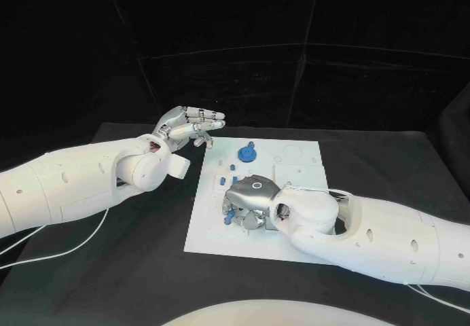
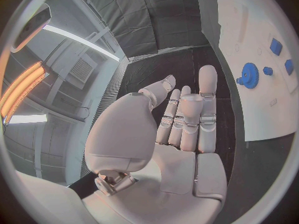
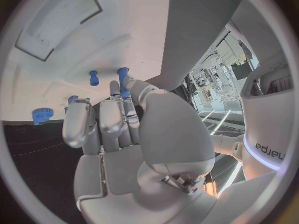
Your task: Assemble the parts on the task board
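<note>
The right hand (image 1: 250, 204) lay low over the near-left part of the task board (image 1: 299, 238), its fingers (image 3: 118, 117) down among small blue parts (image 1: 228, 216), blocking that corner. A blue gear (image 1: 247, 155) lay flat near the board's far edge, with small blue pegs (image 1: 227, 180) just beside the hand on the left strip. The board's far-right area lay bare and open to approach. The left hand (image 1: 186, 125) hung raised off the board's far-left corner, above the black tabletop (image 1: 128, 272), whose near-left stretch was crossed by a white cable (image 1: 59, 251).
</note>
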Action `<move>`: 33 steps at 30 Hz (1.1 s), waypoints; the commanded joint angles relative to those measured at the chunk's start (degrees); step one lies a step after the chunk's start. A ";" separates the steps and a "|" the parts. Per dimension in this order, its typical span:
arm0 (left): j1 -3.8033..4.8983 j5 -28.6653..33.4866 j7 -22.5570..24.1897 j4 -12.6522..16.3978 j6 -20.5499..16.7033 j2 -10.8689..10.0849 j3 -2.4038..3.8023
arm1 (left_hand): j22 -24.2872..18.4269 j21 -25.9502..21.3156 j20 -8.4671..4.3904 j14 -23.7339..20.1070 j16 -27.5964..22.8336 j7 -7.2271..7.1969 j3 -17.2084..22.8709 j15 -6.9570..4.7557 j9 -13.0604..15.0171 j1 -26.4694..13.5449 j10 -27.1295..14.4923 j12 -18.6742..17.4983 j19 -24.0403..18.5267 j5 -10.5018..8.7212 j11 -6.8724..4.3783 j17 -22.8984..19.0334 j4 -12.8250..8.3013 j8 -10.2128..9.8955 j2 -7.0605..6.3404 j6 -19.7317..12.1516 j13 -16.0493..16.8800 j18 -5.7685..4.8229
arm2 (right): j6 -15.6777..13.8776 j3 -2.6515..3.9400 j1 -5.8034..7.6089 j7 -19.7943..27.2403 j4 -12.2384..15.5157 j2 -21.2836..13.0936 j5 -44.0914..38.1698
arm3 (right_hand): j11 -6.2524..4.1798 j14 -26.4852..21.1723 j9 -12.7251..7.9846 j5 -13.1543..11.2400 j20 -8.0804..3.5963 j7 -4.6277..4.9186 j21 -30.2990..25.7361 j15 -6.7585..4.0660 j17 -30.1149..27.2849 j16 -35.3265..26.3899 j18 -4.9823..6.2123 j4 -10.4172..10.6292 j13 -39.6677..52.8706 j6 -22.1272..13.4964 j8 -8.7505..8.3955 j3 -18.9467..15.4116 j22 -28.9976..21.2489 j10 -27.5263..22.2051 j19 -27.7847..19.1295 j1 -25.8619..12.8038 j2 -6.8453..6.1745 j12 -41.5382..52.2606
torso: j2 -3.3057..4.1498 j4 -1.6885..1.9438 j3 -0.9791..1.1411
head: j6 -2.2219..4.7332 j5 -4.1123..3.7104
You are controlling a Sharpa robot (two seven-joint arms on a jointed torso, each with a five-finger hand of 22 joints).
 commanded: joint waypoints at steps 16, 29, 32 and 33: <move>0.11 0.21 0.10 0.17 0.57 -0.07 0.05 | -0.08 -0.19 -0.11 -0.32 -0.05 0.04 -0.21 -0.13 -0.05 -0.42 -0.36 0.25 -0.34 0.34 -0.03 -0.08 0.18 0.11 0.18 0.11 -0.06 0.81 | -0.86 0.00 0.11 0.30 -0.39 2.17 -2.33 | 0.87 0.28 -0.65 0.51 0.40 0.34 -0.61 0.91 -0.92 -0.28 -0.18 0.74 -0.35 -2.77 -0.73 -2.24 -0.79 -2.99 -0.79 -2.85 -2.03 -1.95 | -0.02 0.03 0.01 | -0.15 0.14; 0.11 0.21 -0.08 0.21 0.71 -0.13 0.05 | -0.13 -0.24 -0.10 -0.36 -0.07 0.05 -0.23 -0.11 -0.06 -0.40 -0.52 0.28 -0.33 0.34 -0.02 -0.23 0.18 0.10 0.22 0.09 -0.08 0.81 | -6.48 0.00 0.10 -0.48 -0.24 1.09 -1.85 | 2.45 -1.77 -0.62 2.29 1.62 0.99 -7.17 2.16 -10.06 -6.64 1.82 2.55 -0.17 -10.49 -0.53 -13.08 -10.31 -13.48 -6.69 -4.31 -3.63 -1.16 | 0.01 -0.02 0.09 | -0.03 0.15; 0.11 0.21 -0.13 0.19 0.73 -0.16 0.05 | -0.13 -0.25 -0.10 -0.36 -0.06 0.05 -0.24 -0.11 -0.06 -0.41 -0.56 0.27 -0.33 0.35 -0.01 -0.23 0.18 0.10 0.21 0.07 -0.08 0.81 | -8.21 -0.01 0.09 -0.38 0.31 0.12 -1.42 | 2.64 -2.06 -0.47 3.48 1.79 1.07 -9.23 2.25 -12.56 -8.54 2.25 5.18 -0.03 -11.87 -0.39 -22.01 -12.89 -15.40 -7.72 -2.18 -2.86 0.61 | -0.02 -0.02 0.11 | 0.10 0.05; 0.11 0.21 -0.14 0.17 0.74 -0.18 0.05 | -0.13 -0.25 -0.10 -0.36 -0.06 0.05 -0.24 -0.11 -0.06 -0.41 -0.56 0.27 -0.33 0.35 -0.01 -0.23 0.18 0.10 0.21 0.07 -0.08 0.81 | -9.01 -0.01 0.09 -0.18 0.62 -0.35 -1.05 | 2.43 -1.88 -0.43 4.14 1.86 1.13 -9.54 2.25 -12.78 -8.71 2.13 6.87 -0.03 -11.85 -0.38 -25.63 -13.19 -15.89 -7.56 -0.62 -2.35 1.65 | -0.04 -0.03 0.09 | 0.12 0.04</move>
